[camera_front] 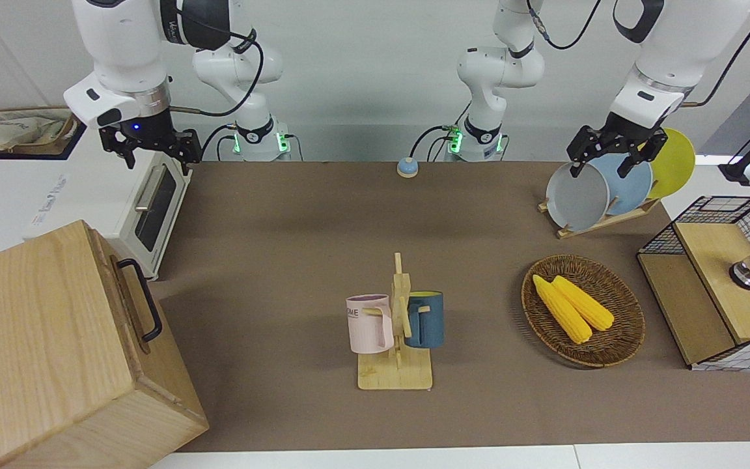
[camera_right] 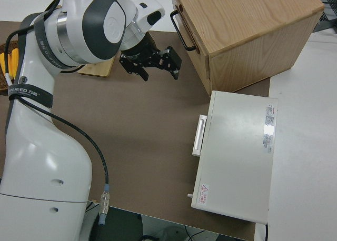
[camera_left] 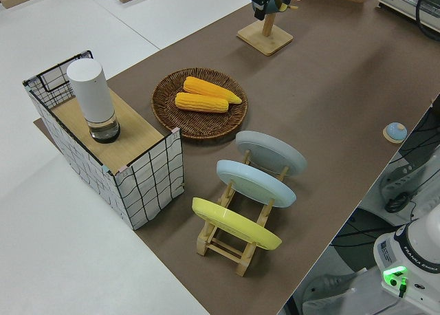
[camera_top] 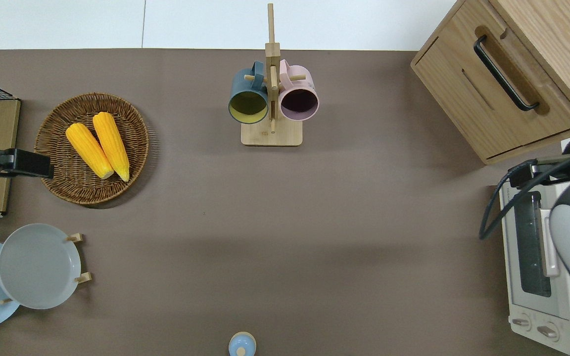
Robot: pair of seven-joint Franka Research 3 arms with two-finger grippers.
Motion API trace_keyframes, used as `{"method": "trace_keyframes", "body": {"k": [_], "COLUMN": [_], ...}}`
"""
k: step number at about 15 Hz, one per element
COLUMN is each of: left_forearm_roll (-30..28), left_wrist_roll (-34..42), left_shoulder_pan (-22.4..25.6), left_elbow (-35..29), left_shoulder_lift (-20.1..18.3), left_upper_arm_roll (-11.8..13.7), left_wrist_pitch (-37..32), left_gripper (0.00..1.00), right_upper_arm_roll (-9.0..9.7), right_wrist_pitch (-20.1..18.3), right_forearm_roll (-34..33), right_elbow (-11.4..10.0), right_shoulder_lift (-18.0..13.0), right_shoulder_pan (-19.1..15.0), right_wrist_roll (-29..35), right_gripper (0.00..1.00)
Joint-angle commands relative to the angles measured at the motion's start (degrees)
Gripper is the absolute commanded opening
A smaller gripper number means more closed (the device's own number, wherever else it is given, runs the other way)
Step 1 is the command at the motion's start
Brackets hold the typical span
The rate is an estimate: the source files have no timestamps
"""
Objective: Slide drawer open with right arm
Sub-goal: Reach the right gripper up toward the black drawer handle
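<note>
Currently the right gripper hangs in the air with its fingers spread apart and nothing between them. In the overhead view only the arm body shows, over the toaster oven; the gripper's place over the table cannot be read there. The drawer sits closed in the wooden cabinet at the right arm's end of the table, farther from the robots than the oven and just beside it. Its black bar handle lies along the drawer front, untouched and well apart from the gripper.

The left arm is parked; its gripper has its fingers apart.

Near the table's middle stands a mug rack. A basket holding two corn cobs lies toward the left arm's end, farther from the robots than the plate rack.
</note>
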Motion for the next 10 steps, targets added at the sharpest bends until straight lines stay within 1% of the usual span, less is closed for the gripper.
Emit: {"method": "trace_keyframes", "body": {"k": [1, 3, 6, 8, 10], "left_forearm_roll": [0.8, 0.9, 0.8, 0.9, 0.8], "left_wrist_roll": [0.4, 0.4, 0.4, 0.4, 0.4], "left_shoulder_pan": [-1.0, -1.0, -1.0, -1.0, -1.0], "left_elbow": [1.1, 1.1, 1.1, 1.1, 1.1], "left_shoulder_lift": [0.7, 0.7, 0.7, 0.7, 0.7], "left_upper_arm_roll": [0.9, 0.9, 0.9, 0.9, 0.9], "left_wrist_pitch": [0.1, 0.1, 0.1, 0.1, 0.1], "left_gripper": [1.00, 1.00, 1.00, 1.00, 1.00], "right_upper_arm_roll": [-0.13, -0.13, -0.13, -0.22, -0.22], "right_wrist_pitch": [0.6, 0.7, 0.8, 1.0, 2.9], "right_forearm_roll": [-7.2, -11.4, -19.5, -23.8, -28.9], "right_elbow": [0.8, 0.8, 0.8, 0.7, 0.3], "right_shoulder_lift": [1.9, 3.2, 5.9, 7.1, 8.4], "right_shoulder_pan": [2.3, 4.1, 7.2, 8.7, 10.9], "right_wrist_roll": [-1.1, -0.9, -0.4, 1.0, 2.7], "right_gripper": [0.987, 0.987, 0.987, 0.987, 0.987]}}
